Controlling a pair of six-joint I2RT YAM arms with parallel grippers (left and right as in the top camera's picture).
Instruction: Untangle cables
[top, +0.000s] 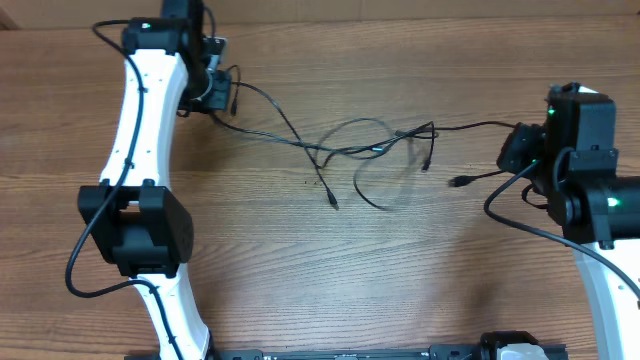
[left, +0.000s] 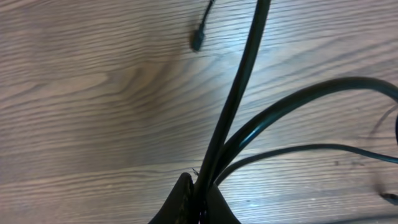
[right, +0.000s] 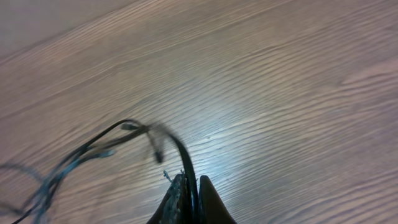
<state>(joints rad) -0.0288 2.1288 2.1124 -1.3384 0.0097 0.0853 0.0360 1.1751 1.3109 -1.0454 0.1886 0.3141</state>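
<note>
**A:** Where are the cables?

**B:** The cables (top: 370, 150) hang in a loose knot above the middle of the worktop (top: 300, 270), a little toward its far edge. Strands run out from it to both sides. One plug end (top: 334, 204) is free on the near side of the knot, and a second plug end (top: 455, 183) is toward the right edge.

**A:** And the left gripper?

**B:** The left gripper (left: 198, 186) is by the far left corner. Its fingers are pressed together on a few strands, which fan out from between the tips.

**A:** The right one?

**B:** The right gripper (right: 191, 186) is by the right edge and is also pinching cable. That view is blurred. It looks like a single strand, though I cannot be sure.
</note>
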